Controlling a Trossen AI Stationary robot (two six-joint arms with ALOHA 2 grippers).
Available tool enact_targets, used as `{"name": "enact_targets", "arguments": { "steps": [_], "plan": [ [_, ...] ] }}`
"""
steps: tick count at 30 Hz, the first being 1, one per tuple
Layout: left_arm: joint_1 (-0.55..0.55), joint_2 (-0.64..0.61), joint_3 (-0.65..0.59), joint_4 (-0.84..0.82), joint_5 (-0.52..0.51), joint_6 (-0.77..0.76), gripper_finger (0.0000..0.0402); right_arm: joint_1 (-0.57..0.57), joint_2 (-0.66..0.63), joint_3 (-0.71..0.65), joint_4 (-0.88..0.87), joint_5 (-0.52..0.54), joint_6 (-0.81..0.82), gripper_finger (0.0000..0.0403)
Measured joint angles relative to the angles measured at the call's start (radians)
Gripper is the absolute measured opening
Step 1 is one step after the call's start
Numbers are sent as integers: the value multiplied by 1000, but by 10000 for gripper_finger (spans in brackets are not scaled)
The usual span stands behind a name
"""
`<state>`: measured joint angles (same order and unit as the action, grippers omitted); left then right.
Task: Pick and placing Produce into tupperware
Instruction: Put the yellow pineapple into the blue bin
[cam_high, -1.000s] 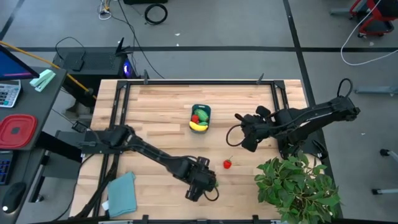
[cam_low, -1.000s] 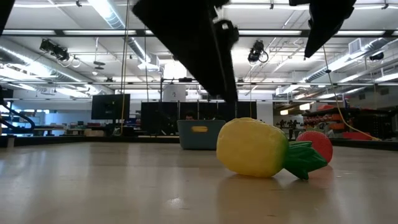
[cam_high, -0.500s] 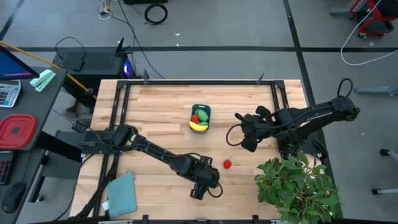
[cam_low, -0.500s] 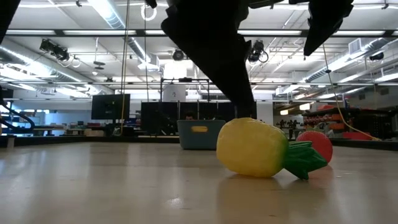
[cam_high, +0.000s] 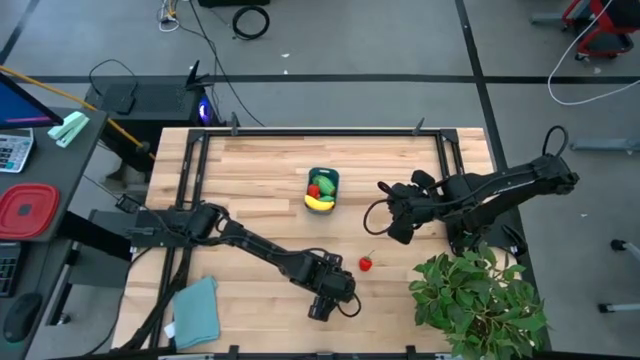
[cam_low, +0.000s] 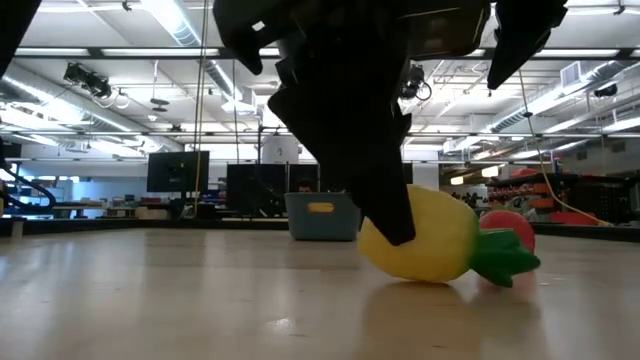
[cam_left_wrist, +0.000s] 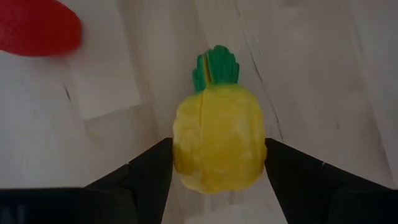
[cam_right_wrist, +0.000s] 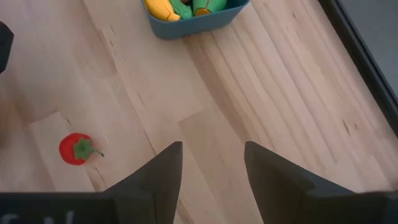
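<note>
Pineapple (cam_left_wrist: 219, 144), yellow with a green crown, sits between your left gripper (cam_left_wrist: 217, 177) fingers at the table's near edge: one dark finger flanks each side of the fruit and the jaws are still open around it, and actual contact is hard to confirm from the wrist view. In the low view the fruit (cam_low: 440, 240) rests on the wood, partly hidden by the arm. Just beyond it lies a red strawberry (cam_high: 366, 263), apart from the gripper. Farther back, mid-table, you see the teal tupperware (cam_high: 323, 190) holding a banana (cam_high: 319, 203) and green and red pieces. Your right gripper (cam_right_wrist: 211, 168) hovers to the tub's right, fingers parted, empty.
</note>
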<state>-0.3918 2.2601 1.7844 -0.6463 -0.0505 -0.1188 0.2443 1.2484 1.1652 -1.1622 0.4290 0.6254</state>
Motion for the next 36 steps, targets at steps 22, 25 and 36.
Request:
{"name": "enact_targets", "arguments": {
  "steps": [22,25,36],
  "plan": [
    [40,-20,25,-15,-45,21,211,0,0,0,0,0,0,183],
    [53,-22,92,-99,-100,48,217,0,0,0,0,0,0,183],
    [163,-25,430,-656,-386,77,211,0,0,0,-18,0,28,183]
  ]
}}
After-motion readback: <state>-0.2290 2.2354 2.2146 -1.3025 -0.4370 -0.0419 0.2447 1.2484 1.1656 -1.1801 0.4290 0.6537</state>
